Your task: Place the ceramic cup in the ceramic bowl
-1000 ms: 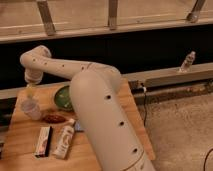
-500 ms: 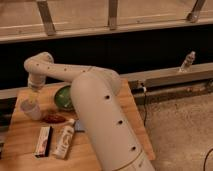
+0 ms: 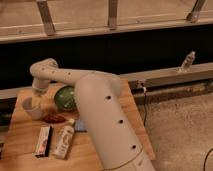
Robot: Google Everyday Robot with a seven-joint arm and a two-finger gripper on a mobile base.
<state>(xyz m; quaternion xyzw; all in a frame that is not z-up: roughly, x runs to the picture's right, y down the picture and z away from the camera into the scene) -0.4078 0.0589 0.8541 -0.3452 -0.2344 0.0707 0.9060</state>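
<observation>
The ceramic cup (image 3: 32, 108), small and pale, stands on the wooden table (image 3: 20, 150) near its far left edge. My gripper (image 3: 36, 98) hangs down at a tilt from the arm's end right over the cup's rim and reaches the cup. The ceramic bowl (image 3: 64, 98), green inside, sits just right of the cup, and my big white arm (image 3: 105, 120) partly covers its right side. About a hand's width separates cup and bowl.
A reddish-brown packet (image 3: 54, 118) lies in front of the cup and bowl. Nearer the front lie a flat snack bar (image 3: 43, 141) and a white tube (image 3: 64, 140). A small bottle (image 3: 187, 61) stands on the ledge at the far right. A dark wall runs behind the table.
The arm's end has shifted slightly right and settled lower over the cup. The cup and the bowl have stayed where they were.
</observation>
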